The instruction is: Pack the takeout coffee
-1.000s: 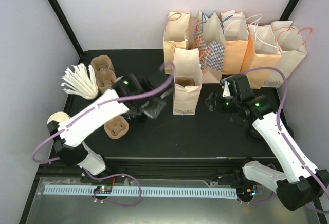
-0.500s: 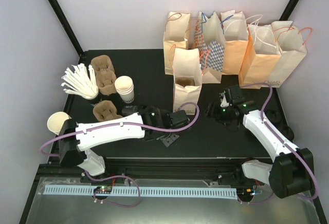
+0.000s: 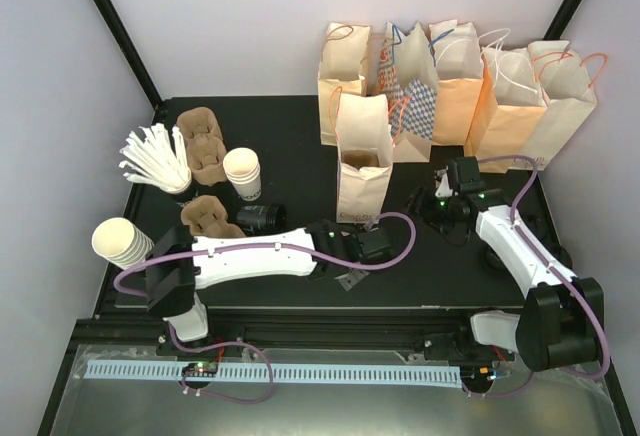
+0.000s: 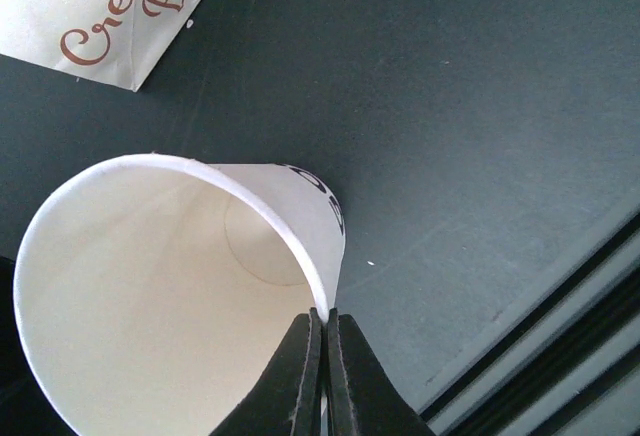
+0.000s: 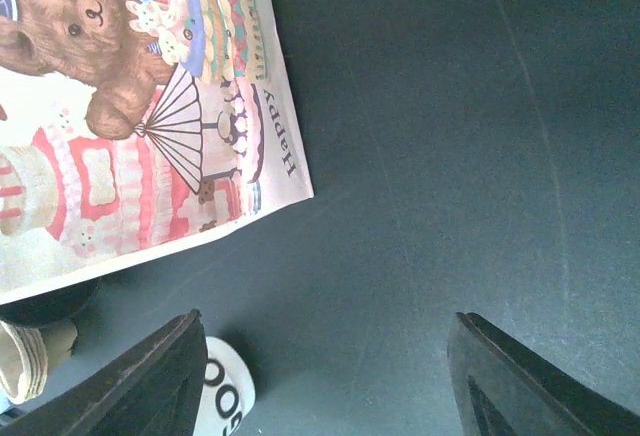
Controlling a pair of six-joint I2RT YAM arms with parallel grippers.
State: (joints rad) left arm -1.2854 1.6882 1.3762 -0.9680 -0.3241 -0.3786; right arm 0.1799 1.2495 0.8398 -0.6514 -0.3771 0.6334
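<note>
Left wrist view: left end effector clamped the white printed paper cup by its rim. Right end effector was apart. The cup needed gentle, level carrying.

This is looking like a robotics test cell dressed up as a coffee-shop counter. Two white robot arms are sitting bolted to a matte black table between plain pale walls and black frame posts. Tan paper carrier bags, brown moulded-pulp cup carriers and stacked cream paper cups are standing about.
</note>
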